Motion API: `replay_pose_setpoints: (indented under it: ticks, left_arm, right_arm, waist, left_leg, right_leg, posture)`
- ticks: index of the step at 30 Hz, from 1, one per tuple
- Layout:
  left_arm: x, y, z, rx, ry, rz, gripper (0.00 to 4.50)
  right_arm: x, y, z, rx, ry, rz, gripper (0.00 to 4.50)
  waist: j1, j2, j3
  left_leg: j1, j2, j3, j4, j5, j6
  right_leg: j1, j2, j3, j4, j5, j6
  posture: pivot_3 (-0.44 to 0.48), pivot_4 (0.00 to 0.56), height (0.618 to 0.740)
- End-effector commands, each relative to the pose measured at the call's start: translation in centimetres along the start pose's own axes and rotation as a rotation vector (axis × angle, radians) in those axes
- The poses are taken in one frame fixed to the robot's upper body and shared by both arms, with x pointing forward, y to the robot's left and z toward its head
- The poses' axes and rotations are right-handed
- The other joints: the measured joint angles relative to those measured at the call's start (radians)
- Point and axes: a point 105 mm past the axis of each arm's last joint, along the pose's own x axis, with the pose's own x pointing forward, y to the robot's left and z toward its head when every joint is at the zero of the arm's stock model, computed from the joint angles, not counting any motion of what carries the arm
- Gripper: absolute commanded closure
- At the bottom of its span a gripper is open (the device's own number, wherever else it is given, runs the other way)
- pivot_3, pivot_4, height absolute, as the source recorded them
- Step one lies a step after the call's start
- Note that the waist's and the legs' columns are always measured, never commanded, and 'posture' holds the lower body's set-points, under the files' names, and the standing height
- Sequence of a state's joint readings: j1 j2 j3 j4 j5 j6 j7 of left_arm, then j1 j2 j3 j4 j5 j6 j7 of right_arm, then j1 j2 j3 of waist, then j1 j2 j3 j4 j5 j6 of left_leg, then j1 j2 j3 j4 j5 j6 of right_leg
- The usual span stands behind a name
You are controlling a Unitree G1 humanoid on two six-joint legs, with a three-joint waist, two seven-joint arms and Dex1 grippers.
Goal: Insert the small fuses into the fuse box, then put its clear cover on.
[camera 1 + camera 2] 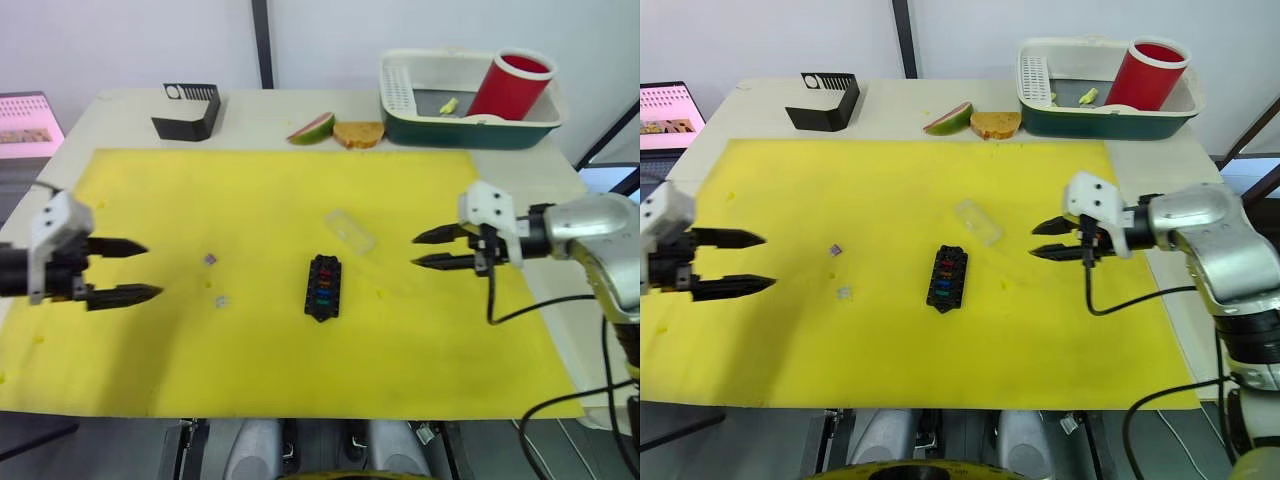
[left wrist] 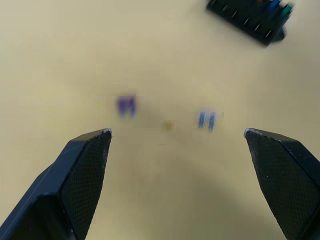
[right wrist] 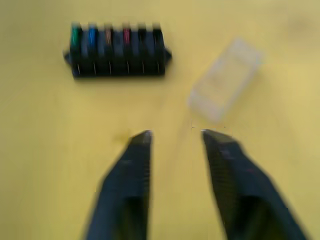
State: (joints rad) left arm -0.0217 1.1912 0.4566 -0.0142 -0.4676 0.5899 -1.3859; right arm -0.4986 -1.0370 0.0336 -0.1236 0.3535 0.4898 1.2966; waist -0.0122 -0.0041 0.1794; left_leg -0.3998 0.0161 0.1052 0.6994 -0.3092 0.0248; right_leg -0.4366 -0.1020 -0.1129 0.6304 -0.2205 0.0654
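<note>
Left gripper (image 1: 148, 270): I see its fingers spread wide, empty, above the yellow mat (image 1: 250, 190).
Loose fuses: purple fuse (image 1: 210, 259) and clear fuse (image 1: 220, 300) — on the mat, near that gripper.
Fuse box (image 1: 322, 286): mid-mat, four coloured fuses seated.
Clear cover (image 1: 349, 230): just beyond the box.
Right gripper (image 1: 416, 250): fingers slightly apart — empty.
</note>
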Motion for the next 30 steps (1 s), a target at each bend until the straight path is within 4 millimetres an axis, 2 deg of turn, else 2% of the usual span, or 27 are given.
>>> replay_pose_setpoints:
  ticks: [1, 2, 3, 7, 10, 15, 21, 24, 30]
  left_arm:
    - [-2.3, 1.0, -0.6, 0.009, 0.022, 0.076, 0.00]
    - [-2.6, 1.2, -1.1, -0.002, 0.028, 0.087, 0.00]
    - [-2.7, 1.3, -1.3, -0.012, 0.028, 0.094, 0.00]
    - [-2.6, 1.5, -1.7, -0.020, 0.024, 0.085, 0.00]
    - [-2.0, 1.5, -1.5, -0.027, 0.003, 0.064, 0.00]
    - [0.4, 2.2, -0.3, -0.060, -0.089, -0.004, 0.00]
    - [4.9, 2.1, 1.3, -0.312, -0.221, -0.216, 0.00]
    - [6.8, 1.9, 1.5, -0.433, -0.238, -0.302, 0.00]
    - [9.4, 2.2, 1.4, -0.590, -0.234, -0.360, 0.00]
  right_arm:
    - [-2.4, -1.1, 0.3, -0.041, 0.006, -0.070, 0.69]
    - [-2.7, -1.3, 0.1, -0.032, 0.013, -0.081, 0.19]
    - [-3.0, -1.5, -0.2, -0.027, 0.022, -0.091, 0.09]
    - [-3.5, -1.7, -1.2, -0.019, 0.049, -0.110, 0.09]
    - [-3.2, -1.5, -0.6, -0.029, 0.034, -0.103, 0.09]
    - [-0.9, -0.7, 3.3, -0.061, -0.109, -0.043, 0.09]
    - [2.8, 2.2, 9.4, -0.112, -0.316, 0.115, 0.09]
    - [4.1, 3.6, 10.9, -0.130, -0.352, 0.172, 0.09]
    - [5.5, 5.5, 11.8, -0.157, -0.365, 0.241, 0.09]
  waist:
    - [0.000, 0.000, 0.000]
    - [0.000, 0.000, 0.000]
    - [0.001, 0.000, 0.000]
    - [0.001, 0.000, 0.000]
    - [0.000, 0.000, 0.000]
    - [0.001, 0.001, 0.000]
    - [0.002, 0.000, 0.000]
    - [0.004, -0.001, -0.001]
    - [0.002, -0.002, -0.001]
  left_leg:
    - [0.000, 0.000, 0.000, 0.000, 0.000, 0.000]
    - [0.000, 0.000, 0.000, 0.000, 0.000, 0.000]
    - [0.000, 0.000, 0.000, 0.000, 0.000, 0.000]
    - [-0.001, 0.000, 0.000, 0.000, 0.000, 0.000]
    - [-0.004, 0.000, 0.001, 0.000, 0.000, -0.001]
    - [-0.004, 0.000, 0.001, 0.000, 0.001, -0.001]
    - [-0.006, 0.000, 0.001, 0.001, 0.001, -0.001]
    - [-0.007, 0.000, 0.001, 0.002, 0.001, -0.001]
    - [-0.007, -0.001, 0.000, 0.002, 0.001, 0.000]
  right_leg:
    - [0.000, 0.000, 0.000, 0.000, 0.000, 0.000]
    - [-0.001, 0.000, 0.000, 0.000, 0.000, 0.000]
    - [-0.001, 0.000, 0.000, 0.000, 0.000, 0.000]
    - [-0.002, -0.001, 0.000, 0.000, 0.000, 0.000]
    - [-0.005, -0.001, 0.000, 0.001, 0.000, 0.000]
    - [-0.005, -0.001, 0.000, 0.001, 0.000, 0.000]
    - [-0.006, 0.001, 0.000, 0.002, 0.001, 0.000]
    - [-0.006, 0.001, 0.000, 0.002, 0.001, 0.000]
    - [-0.006, 0.001, 0.000, 0.002, 0.001, 0.000]
  posture:
    - [0.000, 0.150, 0.740]
    - [0.000, 0.150, 0.740]
    - [0.000, 0.150, 0.740]
    - [0.000, 0.150, 0.740]
    - [0.000, 0.150, 0.740]
    - [0.000, 0.150, 0.740]
    - [0.000, 0.150, 0.740]
    - [0.000, 0.150, 0.740]
    - [0.000, 0.150, 0.740]
